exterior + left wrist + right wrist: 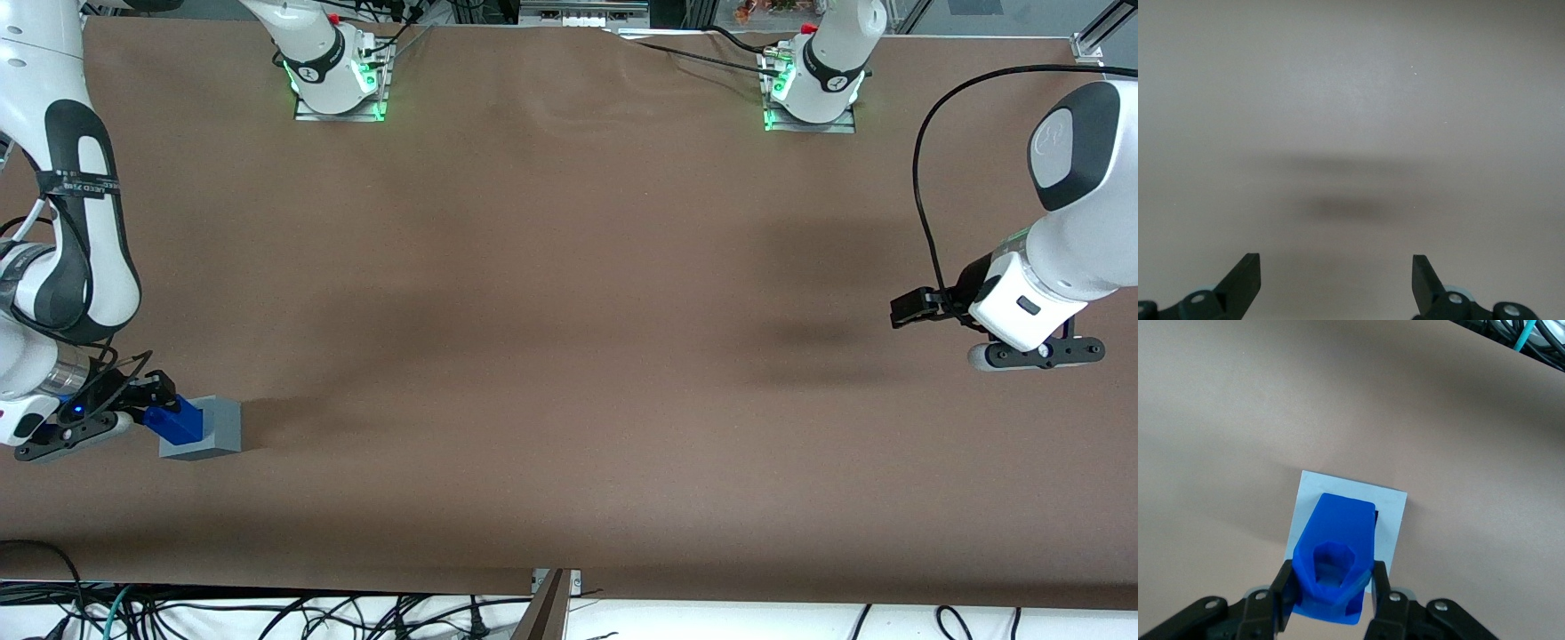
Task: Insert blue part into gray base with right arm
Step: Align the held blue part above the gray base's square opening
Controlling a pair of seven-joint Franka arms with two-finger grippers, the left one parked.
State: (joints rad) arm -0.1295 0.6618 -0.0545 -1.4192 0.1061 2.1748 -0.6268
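Blue plastic part (1333,558), blocky with a hollow end facing the wrist camera, sits clamped between the two black fingers (1286,590) of the right arm's gripper (1331,597). Its other end is tilted down into the square opening on top of the light-gray plastic cube-like base (1346,520). The base (209,428) hangs above the brown table (569,311), toward the working arm's end, with the white right arm (53,267) above it.

A bright-blue part (1335,553) tilts over a light-gray base (1388,510) held above the brown table at the working arm's end, its lower end at the base's opening, gripper (1331,593) clamping it.
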